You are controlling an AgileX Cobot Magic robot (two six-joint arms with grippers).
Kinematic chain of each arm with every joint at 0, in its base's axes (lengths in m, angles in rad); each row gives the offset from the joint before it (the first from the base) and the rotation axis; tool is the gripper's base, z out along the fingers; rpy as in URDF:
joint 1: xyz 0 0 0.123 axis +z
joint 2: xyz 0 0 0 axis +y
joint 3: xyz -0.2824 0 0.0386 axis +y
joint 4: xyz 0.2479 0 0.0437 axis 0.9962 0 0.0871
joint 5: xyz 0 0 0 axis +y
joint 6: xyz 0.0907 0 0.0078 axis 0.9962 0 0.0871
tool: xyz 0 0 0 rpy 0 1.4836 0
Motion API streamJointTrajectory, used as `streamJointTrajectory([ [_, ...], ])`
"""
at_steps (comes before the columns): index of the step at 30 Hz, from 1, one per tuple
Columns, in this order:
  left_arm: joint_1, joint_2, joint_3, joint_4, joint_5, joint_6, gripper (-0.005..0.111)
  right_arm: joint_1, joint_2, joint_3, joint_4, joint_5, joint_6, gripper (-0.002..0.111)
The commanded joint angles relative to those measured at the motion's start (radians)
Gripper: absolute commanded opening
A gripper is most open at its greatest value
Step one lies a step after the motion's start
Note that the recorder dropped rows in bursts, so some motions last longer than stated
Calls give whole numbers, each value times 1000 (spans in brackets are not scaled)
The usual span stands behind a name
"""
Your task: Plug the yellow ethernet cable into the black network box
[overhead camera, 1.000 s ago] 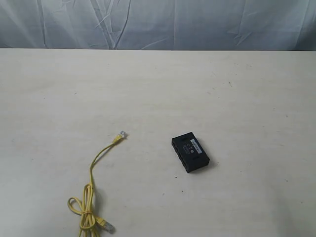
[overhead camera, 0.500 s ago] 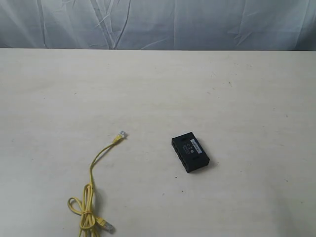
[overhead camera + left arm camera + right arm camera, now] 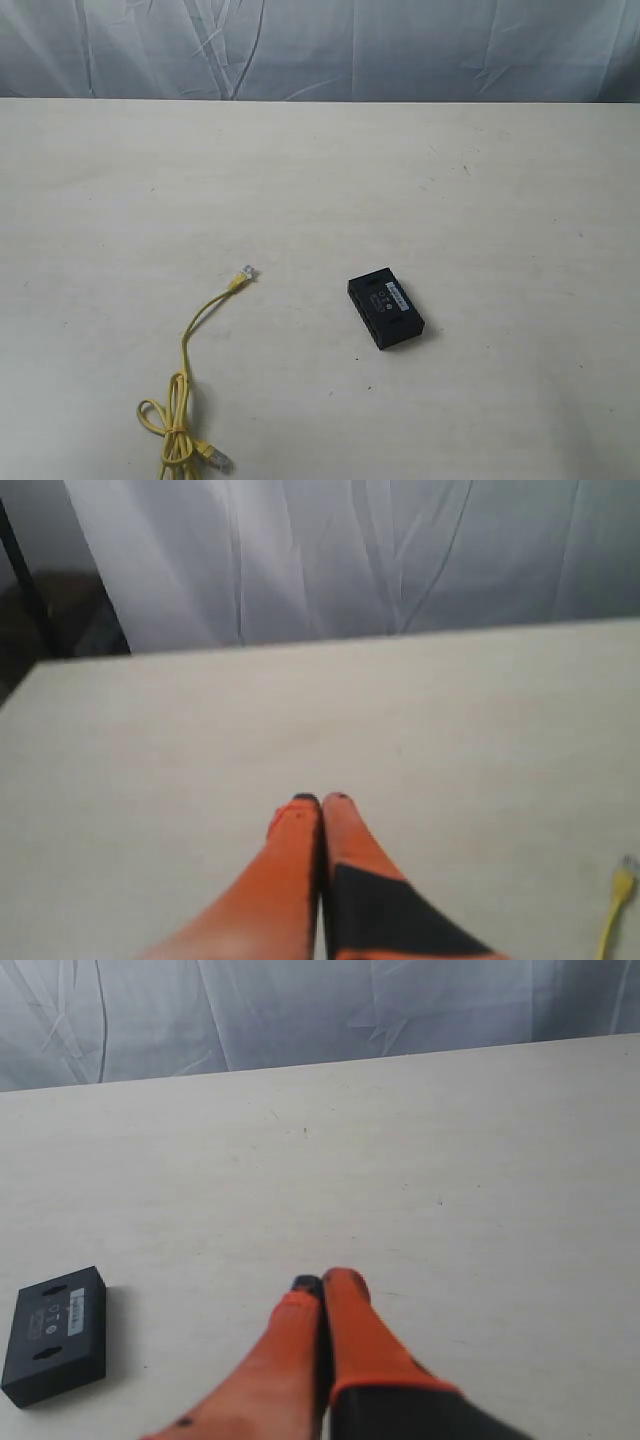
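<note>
**Pre-contact finding: both parts loose, nothing gripped**

The yellow ethernet cable (image 3: pixel 185 370) lies on the surface (image 3: pixel 320 170) toward 7 o'clock in the exterior view. Its knotted coil (image 3: pixel 170 430) sits at the near edge, and one clear plug (image 3: pixel 246 272) reaches out toward 1 o'clock from that coil. The black network box (image 3: pixel 386 309) lies at about 4 o'clock from that plug, well apart from it. It is skewed, with its long axis running 11 to 5 o'clock.

The left jaws and right jaws are each pressed together with nothing between them. Neither touches a task item, and neither arm shows in the exterior view.

Risks judged from this layout:
- The box looks light and nothing holds it. A push on the plug could slide or turn it unless the right jaws brace it.
- The plug is small and smooth-looking. A pinch off its centre could let it twist or slip.
- The knot shortens the free run of cord. Drag from the coil could pull the plug off line.
- The port openings are barely legible here, so a misjudged approach angle could jam the plug against the casing.
</note>
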Motion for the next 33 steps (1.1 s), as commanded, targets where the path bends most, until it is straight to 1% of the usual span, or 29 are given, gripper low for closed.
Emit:
streamJointTrajectory([
  [1,1,278,-113,7,198,76,0,1,-6,4,-2,-8,-2,0],
  [5,-1,503,-165,-23,237,122,0,1,-6,4,-2,-8,-2,0],
  [11,-9,756,-239,-181,243,203,0,1,-6,4,-2,-11,-2,0],
  [14,-69,847,-285,-195,250,215,0,1,-6,4,-2,-11,-2,0],
  [19,-235,991,-366,-195,244,212,0,1,-6,4,-2,-11,-2,0],
  [21,-289,1046,-401,-197,243,212,0,1,-6,4,-2,-11,-2,0],
  [22,-337,1107,-441,-202,237,212,0,1,-6,4,-2,-11,-2,0],
  [23,-360,1137,-461,-207,225,212,0,1,-6,4,-2,-11,-2,0],
  [24,-399,1187,-494,-214,207,212,0,1,-6,4,-2,-11,-2,0],
  [26,-441,1260,-543,-216,201,212,0,1,-6,4,-2,-11,-2,0],
  [28,-461,1315,-560,-216,180,215,0,1,-6,4,-2,-11,-2,0],
  [31,-466,1357,-560,-181,172,215,0,1,-6,4,-4,-7,-2,0],
  [32,-466,1368,-560,-164,178,219,1,1,-6,4,-4,-7,-2,0],
  [33,-466,1372,-560,-159,181,219,4,1,-6,4,-4,-7,-2,0],
])
